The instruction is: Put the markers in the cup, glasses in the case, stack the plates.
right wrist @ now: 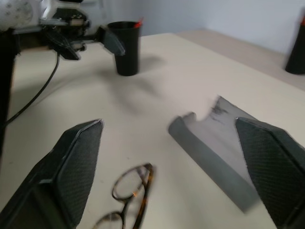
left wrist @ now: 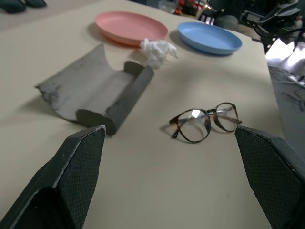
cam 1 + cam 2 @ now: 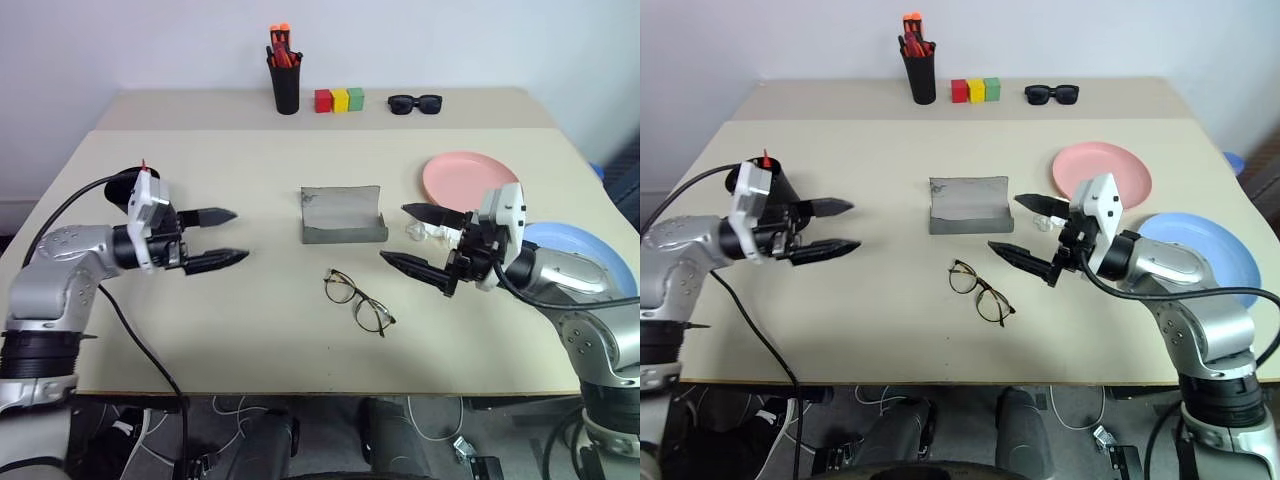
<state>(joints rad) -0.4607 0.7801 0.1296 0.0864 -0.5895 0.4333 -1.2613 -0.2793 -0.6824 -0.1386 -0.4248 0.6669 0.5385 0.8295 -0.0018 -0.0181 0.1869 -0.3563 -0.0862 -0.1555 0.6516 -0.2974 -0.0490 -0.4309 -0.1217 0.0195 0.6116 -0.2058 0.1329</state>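
The black cup stands at the table's left, a marker's red tip poking out of it. My left gripper hovers just right of the cup, open and empty, pointing toward the middle. The grey case lies open at the centre. In front of it the wire-rimmed glasses rest folded on the table. My right gripper is open and empty, right of the case and glasses, pointing left. The pink plate and the blue plate lie side by side at the right, the blue one partly behind my right arm.
At the back stand a tall black pen holder with red and orange pens, three coloured blocks and black sunglasses. A small crumpled white wad lies between the case and the pink plate. A black cable trails from my left arm.
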